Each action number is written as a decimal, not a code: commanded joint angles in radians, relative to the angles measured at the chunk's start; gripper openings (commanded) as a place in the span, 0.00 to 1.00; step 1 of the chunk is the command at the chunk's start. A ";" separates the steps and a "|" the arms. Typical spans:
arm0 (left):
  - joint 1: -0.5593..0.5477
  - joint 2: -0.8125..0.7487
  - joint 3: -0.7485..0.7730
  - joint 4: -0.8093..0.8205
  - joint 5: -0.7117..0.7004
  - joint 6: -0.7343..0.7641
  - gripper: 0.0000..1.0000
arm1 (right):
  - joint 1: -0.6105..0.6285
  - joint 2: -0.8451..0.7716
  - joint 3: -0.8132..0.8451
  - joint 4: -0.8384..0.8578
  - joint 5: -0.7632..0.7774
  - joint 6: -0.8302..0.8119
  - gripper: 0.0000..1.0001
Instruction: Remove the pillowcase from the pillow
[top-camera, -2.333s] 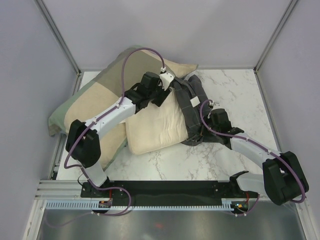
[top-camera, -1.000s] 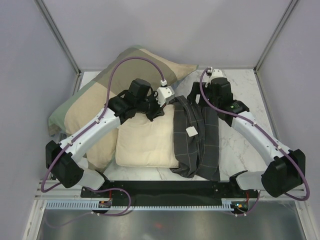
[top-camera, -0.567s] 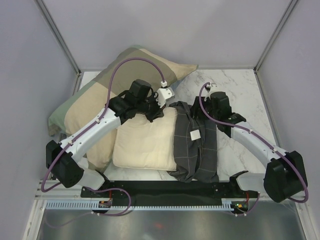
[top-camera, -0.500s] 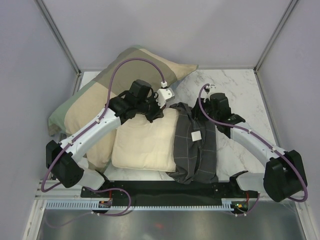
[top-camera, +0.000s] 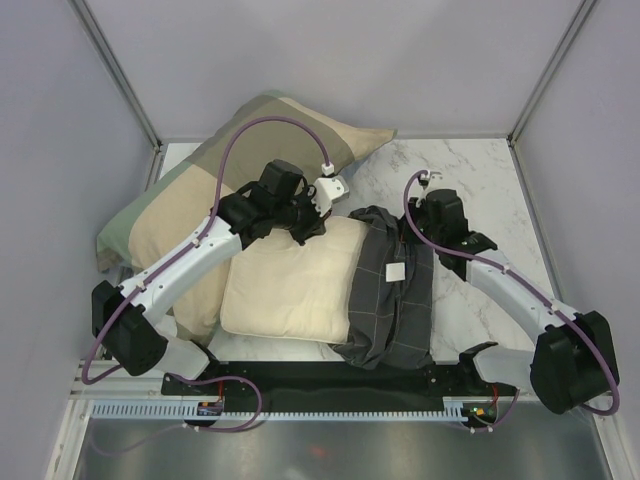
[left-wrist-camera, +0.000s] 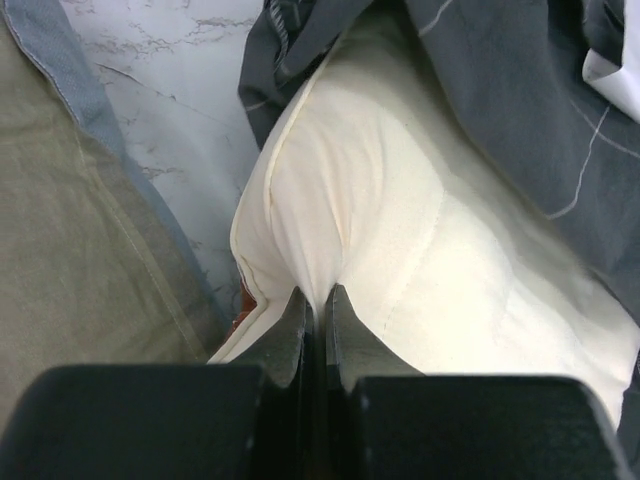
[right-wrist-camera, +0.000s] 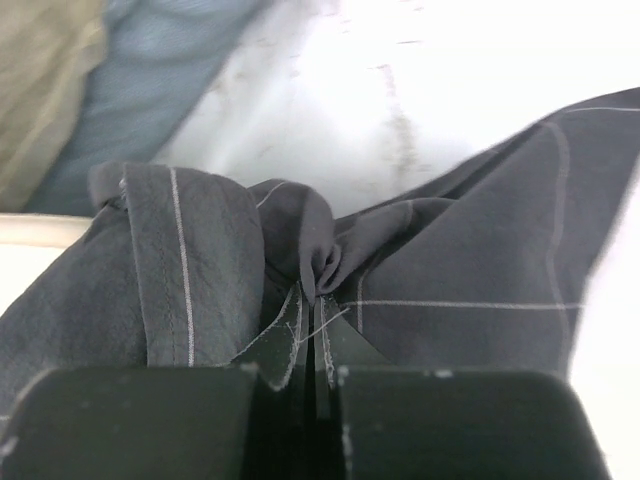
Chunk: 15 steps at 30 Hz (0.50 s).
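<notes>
Two thirds or so of the pillow lie bare from where I watch: plain cream, softly quilted, flat on the marble table, with its near edge close to the black base rail. The pillowcase covers only the pillow's right end. It is dark charcoal with thin pale grid lines, rumpled into a thick band that runs from the far edge to the near one. Loose cloth spills off onto the marble on the right. A small white tag sits face up on top of the band.

On the left wrist camera, the left gripper has its fingers pressed together on a pinched ridge of cream fabric at the pillow's far edge. On the right wrist camera, the right gripper has its fingers drawn tight on a gathered knot of charcoal cloth at the case's far right corner.

Crowding the left side is a larger olive-and-tan pillow, propped against the far left corner. The cream pillow's left edge touches it, and the left arm reaches across it. Seen from the left wrist, its greenish edge lies just beside the spot I am pinching.
</notes>
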 joint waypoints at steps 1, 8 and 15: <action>0.007 -0.082 0.012 0.110 -0.057 0.058 0.02 | -0.054 -0.035 0.022 -0.105 0.152 -0.046 0.00; 0.018 -0.099 0.005 0.115 -0.078 0.061 0.02 | -0.150 -0.040 0.023 -0.143 0.163 -0.074 0.00; 0.044 -0.110 0.004 0.127 -0.088 0.051 0.02 | -0.168 0.004 0.025 -0.143 0.175 -0.089 0.00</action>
